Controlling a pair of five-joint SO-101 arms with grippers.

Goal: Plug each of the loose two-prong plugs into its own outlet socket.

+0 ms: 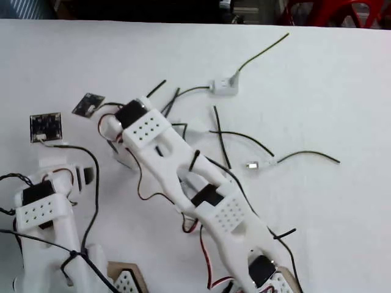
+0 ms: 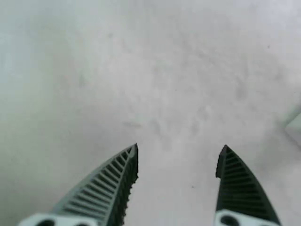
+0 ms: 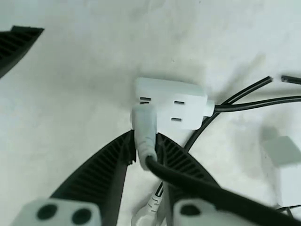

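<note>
A white table lies brightly lit, a red chair frame in the dark behind it.

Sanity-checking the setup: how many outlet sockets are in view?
3. One socket sits at the right claw, which holds a plug against it; another lies near it, and a third lies far across the table. The arm may hide more.
</note>
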